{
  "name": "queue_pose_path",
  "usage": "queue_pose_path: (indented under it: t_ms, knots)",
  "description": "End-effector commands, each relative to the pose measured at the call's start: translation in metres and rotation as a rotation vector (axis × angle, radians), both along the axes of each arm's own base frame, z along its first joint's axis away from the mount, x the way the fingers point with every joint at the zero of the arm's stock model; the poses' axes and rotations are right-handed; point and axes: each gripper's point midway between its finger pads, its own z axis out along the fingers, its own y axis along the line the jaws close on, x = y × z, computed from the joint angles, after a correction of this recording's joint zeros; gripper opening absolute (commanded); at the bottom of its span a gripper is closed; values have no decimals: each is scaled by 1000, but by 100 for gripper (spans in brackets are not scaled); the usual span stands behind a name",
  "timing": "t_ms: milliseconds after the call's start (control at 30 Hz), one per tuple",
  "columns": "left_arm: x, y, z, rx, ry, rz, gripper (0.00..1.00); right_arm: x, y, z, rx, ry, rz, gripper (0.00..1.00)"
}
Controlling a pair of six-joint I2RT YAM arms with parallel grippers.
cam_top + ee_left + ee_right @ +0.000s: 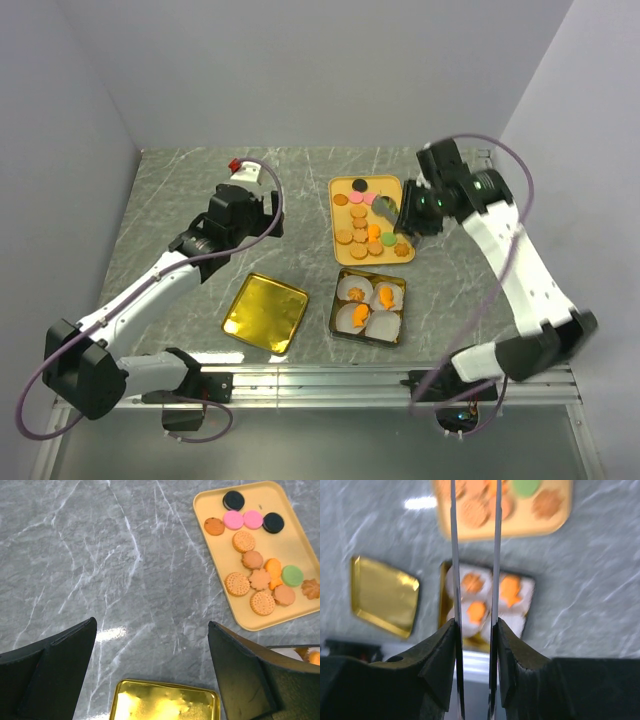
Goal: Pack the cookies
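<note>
Left claw point(151, 625): fingers wide apart, nothing between them, hanging over bare grey marble counter point(100, 555). Gold lid point(265, 312) lies flat on the counter, at the bottom edge of the left wrist view.

Next right, and apart from the lid, is an open tin point(334, 312). It holds four white paper cups point(383, 323), and three of them have one orange cookie each.

Behind the tin is a yellow tray point(300, 535) carrying most of the cookies point(262, 602): tan and orange rounds, some flower-shaped, two pink, two black, one green. All lie flat, several touching.

Right claw point(392, 212) sits over the tray's right edge. Its wrist view is blurred and the tips run out of frame. The blades stand a narrow gap apart, but I cannot tell whether anything is pinched at the tips.
</note>
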Motion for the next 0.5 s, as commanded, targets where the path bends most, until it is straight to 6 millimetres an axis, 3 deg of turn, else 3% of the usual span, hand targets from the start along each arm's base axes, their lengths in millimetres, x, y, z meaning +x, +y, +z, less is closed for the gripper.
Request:
queue_pose_path:
  t_ms: [0, 67, 100, 167, 467]
  knots:
    - [14, -1, 2, 13, -31, 13, 99, -48, 22, -7, 85, 47, 47, 26]
    - [18, -4, -1, 17, -22, 10, 100, -71, 21, -4, 113, 21, 50, 26]
    - [19, -6, 0, 11, -25, 3, 99, -84, 18, -19, 101, 53, 50, 26]
    - [22, -11, 1, -6, -20, -9, 99, -108, 12, -29, 121, 59, 42, 26]
    - [24, -34, -6, -74, 37, -68, 99, -175, -10, -67, 184, 117, 27, 26]
